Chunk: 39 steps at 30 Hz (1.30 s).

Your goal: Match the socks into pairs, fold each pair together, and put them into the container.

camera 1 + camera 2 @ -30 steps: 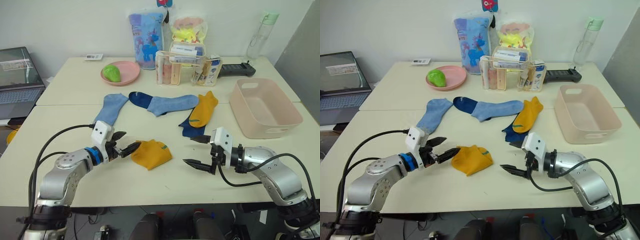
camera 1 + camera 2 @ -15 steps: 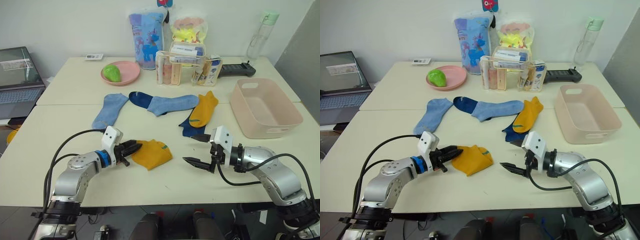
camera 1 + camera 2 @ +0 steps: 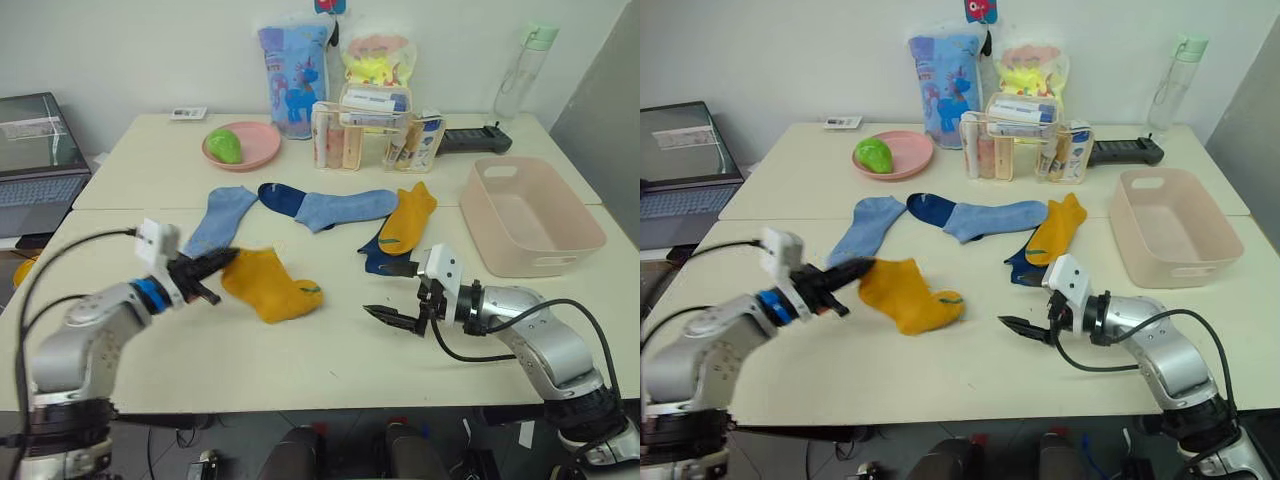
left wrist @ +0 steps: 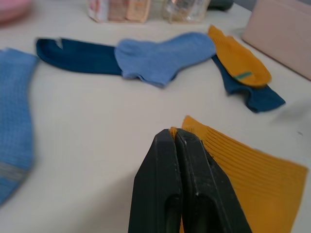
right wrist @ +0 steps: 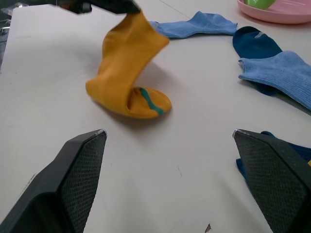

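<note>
Left gripper [image 3: 224,260] is pinched on the yellow sock [image 3: 268,286], lifting its cuff; right gripper [image 3: 392,292] hangs wide open.

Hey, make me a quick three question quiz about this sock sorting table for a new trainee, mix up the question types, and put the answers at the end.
1. True or false: the pink container already holds a folded pair.
2. Multiple choice: what is the left gripper pinching? A) a light blue sock B) a mustard-yellow sock C) a navy sock
3. Fill in: the second yellow sock lies partly on top of a ___ sock.

Key
1. False: the tub is empty.
2. B: its fingers are shut on the cuff of the mustard-yellow sock, lifting that end while the toe rests on the table. The right gripper is open and holds nothing.
3. Navy: the navy sock shows beneath it.
</note>
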{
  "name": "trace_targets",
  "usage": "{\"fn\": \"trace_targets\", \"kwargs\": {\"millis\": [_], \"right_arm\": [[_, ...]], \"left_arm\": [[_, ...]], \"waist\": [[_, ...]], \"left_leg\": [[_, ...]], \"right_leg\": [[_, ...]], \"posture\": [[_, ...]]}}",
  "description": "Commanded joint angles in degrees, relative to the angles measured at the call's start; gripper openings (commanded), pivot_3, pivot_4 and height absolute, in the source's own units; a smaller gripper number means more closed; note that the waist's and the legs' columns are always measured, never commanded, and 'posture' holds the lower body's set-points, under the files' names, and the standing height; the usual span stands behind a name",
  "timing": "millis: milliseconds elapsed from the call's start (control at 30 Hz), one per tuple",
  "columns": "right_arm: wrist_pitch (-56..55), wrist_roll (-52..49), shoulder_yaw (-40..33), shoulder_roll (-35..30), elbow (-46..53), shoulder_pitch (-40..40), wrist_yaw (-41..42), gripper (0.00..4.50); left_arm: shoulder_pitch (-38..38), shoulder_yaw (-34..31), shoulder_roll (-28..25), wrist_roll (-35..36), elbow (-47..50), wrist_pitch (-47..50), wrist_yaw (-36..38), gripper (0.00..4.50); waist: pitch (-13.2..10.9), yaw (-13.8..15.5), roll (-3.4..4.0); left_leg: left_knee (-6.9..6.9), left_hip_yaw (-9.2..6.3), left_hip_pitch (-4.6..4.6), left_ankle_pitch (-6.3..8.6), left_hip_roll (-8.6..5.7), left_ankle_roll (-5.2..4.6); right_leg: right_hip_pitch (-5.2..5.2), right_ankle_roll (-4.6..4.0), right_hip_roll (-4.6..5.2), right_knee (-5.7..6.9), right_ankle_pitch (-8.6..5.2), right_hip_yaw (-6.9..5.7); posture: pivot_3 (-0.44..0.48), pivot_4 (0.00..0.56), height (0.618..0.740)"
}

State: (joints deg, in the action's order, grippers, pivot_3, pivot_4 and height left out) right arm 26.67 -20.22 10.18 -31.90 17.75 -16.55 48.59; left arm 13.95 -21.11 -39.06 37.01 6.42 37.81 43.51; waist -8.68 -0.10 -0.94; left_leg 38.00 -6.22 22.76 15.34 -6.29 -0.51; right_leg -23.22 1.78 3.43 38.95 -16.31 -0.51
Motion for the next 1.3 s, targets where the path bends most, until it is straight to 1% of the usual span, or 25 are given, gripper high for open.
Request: {"fn": "trace_targets", "kwargs": {"millis": [33, 133, 167, 200, 300, 400, 433, 533, 600, 667, 733, 800, 867, 933, 1000, 1167, 1300], "right_arm": [[-1.90, 0.09, -0.29, 0.54, -0.03, -1.26, 0.79, 4.50], [-2.16, 0.24, -0.45, 1.04, -0.80, -1.89, 0.85, 4.50], [-2.28, 0.30, -0.54, 1.03, -0.98, -1.91, 0.99, 4.50], [-2.30, 0.27, -0.71, 0.95, -1.13, -1.92, 1.13, 4.50], [-2.49, 0.40, -1.35, 0.59, -1.35, -1.69, 1.25, 4.50], [-2.51, 0.56, -1.89, 0.35, -1.31, -1.35, 1.14, 4.50], [-2.52, 0.64, -2.03, 0.27, -1.26, -1.24, 1.06, 4.50], [-2.15, 0.57, -2.91, -0.43, -0.13, -0.20, 0.66, 4.50], [-1.86, 0.49, -3.40, -0.75, 0.65, 0.46, 0.43, 4.50], [-1.74, 0.49, -3.73, -0.92, 1.12, 0.96, 0.16, 4.50], [-1.72, 0.53, -3.86, -1.06, 1.49, 1.43, -0.10, 4.50], [-1.78, 0.57, -3.87, -1.16, 1.52, 1.56, -0.25, 4.50], [-1.60, 0.44, -4.04, -1.08, 1.76, 1.68, -0.58, 4.50], [-1.51, 0.46, -4.06, -1.04, 2.04, 1.80, -0.83, 4.50], [-1.41, 0.43, -4.06, -1.01, 2.15, 1.79, -0.91, 4.50], [-1.70, 0.50, -3.98, -1.21, 1.76, 1.49, -0.71, 4.50], [-1.86, 0.58, -3.82, -1.17, 1.53, 1.25, -0.54, 4.50]], "left_arm": [[3.73, -6.40, -2.24, 8.99, 4.99, 6.03, -1.58, 0.03], [5.08, -7.52, -3.05, 15.86, 9.42, 12.09, -3.39, 0.03], [4.76, -6.60, -3.16, 18.44, 12.12, 14.48, -3.85, 0.03], [3.72, -4.53, -3.25, 19.38, 14.96, 15.96, -3.89, 0.03], [1.15, 0.97, -1.54, 17.59, 19.28, 15.71, -4.83, 0.03], [-0.26, 4.64, -0.23, 15.44, 19.74, 14.08, -5.20, 0.03], [-0.78, 6.56, -0.31, 13.66, 19.84, 12.85, -4.66, 0.03], [-0.20, 12.14, 1.01, 11.30, 19.89, 11.68, -4.01, 0.03], [0.15, 13.51, 1.18, 10.82, 19.49, 11.41, -3.53, 0.03], [0.22, 14.02, 1.35, 10.61, 18.93, 10.93, -2.93, 0.03], [1.09, 14.07, 2.65, 10.42, 18.01, 10.03, -3.59, 0.03], [3.28, 13.31, 5.14, 10.70, 16.42, 9.06, -5.39, 0.03], [7.65, 11.19, 8.82, 11.28, 13.53, 7.73, -9.06, 0.03], [10.99, 9.01, 11.05, 11.54, 10.81, 7.02, -11.77, 0.03], [11.82, 8.30, 11.20, 11.51, 9.95, 6.82, -11.61, 0.03], [13.65, 7.44, 12.04, 6.33, 7.00, 0.50, -13.64, 0.03], [15.56, 6.30, 12.67, 1.94, 3.97, -4.76, -16.76, 0.03]], "waist": [[0.00, -0.01, 0.00], [0.00, -0.04, 0.00], [0.00, -0.04, 0.00], [0.00, -0.05, 0.00], [0.00, -0.05, 0.01], [0.00, -0.01, 0.01], [0.00, -0.01, 0.00], [0.00, 0.02, 0.01], [0.00, 0.11, 0.00], [0.00, 0.08, 0.00], [0.00, 0.08, 0.01], [0.00, 0.10, 0.00], [0.00, 0.12, -0.01], [-0.01, 0.16, -0.03], [-0.01, 0.07, -0.03], [-0.01, -0.02, -0.03], [-0.01, 0.07, -0.04]], "left_leg": [[0.01, 0.01, 0.00, 0.00, -0.01, 0.00], [0.02, 0.01, 0.00, 0.00, -0.01, 0.00], [0.02, 0.01, 0.00, 0.00, -0.01, 0.00], [0.01, 0.01, 0.00, 0.00, 0.00, 0.00], [0.01, 0.04, -0.01, 0.00, -0.01, 0.00], [0.00, 0.03, -0.03, -0.01, 0.01, 0.01], [0.00, 0.04, -0.04, -0.01, 0.01, 0.01], [-0.01, 0.05, -0.02, 0.00, 0.00, 0.01], [0.00, 0.04, -0.01, 0.00, 0.00, 0.01], [0.00, 0.05, -0.01, -0.01, 0.00, 0.01], [-0.01, 0.03, -0.02, -0.01, 0.01, 0.01], [0.00, 0.04, -0.01, -0.01, 0.01, 0.01], [0.04, 0.04, 0.00, -0.01, 0.00, 0.01], [0.07, 0.01, 0.01, -0.01, 0.00, 0.01], [0.06, 0.04, 0.02, -0.01, 0.00, 0.02], [0.02, 0.07, -0.01, 0.00, 0.01, 0.03], [0.07, 0.07, 0.01, 0.00, -0.01, 0.03]], "right_leg": [[0.00, 0.00, 0.00, -0.01, 0.00, 0.01], [0.01, 0.00, 0.01, -0.01, 0.00, 0.01], [0.01, 0.00, 0.01, 0.00, 0.00, 0.01], [0.01, 0.00, 0.00, 0.00, 0.00, 0.01], [0.02, 0.00, 0.01, -0.01, 0.00, 0.05], [0.02, 0.00, -0.02, 0.02, 0.00, 0.05], [0.02, -0.01, -0.02, 0.03, 0.00, 0.06], [0.02, -0.01, -0.01, 0.01, 0.00, 0.06], [0.03, -0.01, -0.01, 0.00, 0.00, 0.06], [0.02, -0.01, -0.01, 0.00, 0.00, 0.06], [0.02, -0.01, -0.01, 0.01, 0.00, 0.05], [0.02, -0.01, -0.01, 0.01, 0.00, 0.05], [0.03, -0.01, -0.01, 0.01, 0.00, 0.05], [0.04, 0.00, -0.01, 0.01, 0.00, 0.00], [0.02, 0.00, -0.01, 0.01, 0.00, 0.02], [0.01, 0.00, -0.02, 0.01, 0.00, 0.05], [0.02, 0.00, -0.01, 0.01, 0.01, 0.04]], "posture": [[0.000, 0.150, 0.740], [0.000, 0.150, 0.740], [0.000, 0.150, 0.740], [0.000, 0.150, 0.740], [0.000, 0.150, 0.740], [0.000, 0.150, 0.740], [0.000, 0.150, 0.740], [0.000, 0.150, 0.740], [0.000, 0.150, 0.740], [0.000, 0.150, 0.740], [0.000, 0.150, 0.740], [0.000, 0.150, 0.740], [0.000, 0.150, 0.740], [0.000, 0.150, 0.740], [0.000, 0.150, 0.740], [0.000, 0.150, 0.740], [0.000, 0.150, 0.740]]}}
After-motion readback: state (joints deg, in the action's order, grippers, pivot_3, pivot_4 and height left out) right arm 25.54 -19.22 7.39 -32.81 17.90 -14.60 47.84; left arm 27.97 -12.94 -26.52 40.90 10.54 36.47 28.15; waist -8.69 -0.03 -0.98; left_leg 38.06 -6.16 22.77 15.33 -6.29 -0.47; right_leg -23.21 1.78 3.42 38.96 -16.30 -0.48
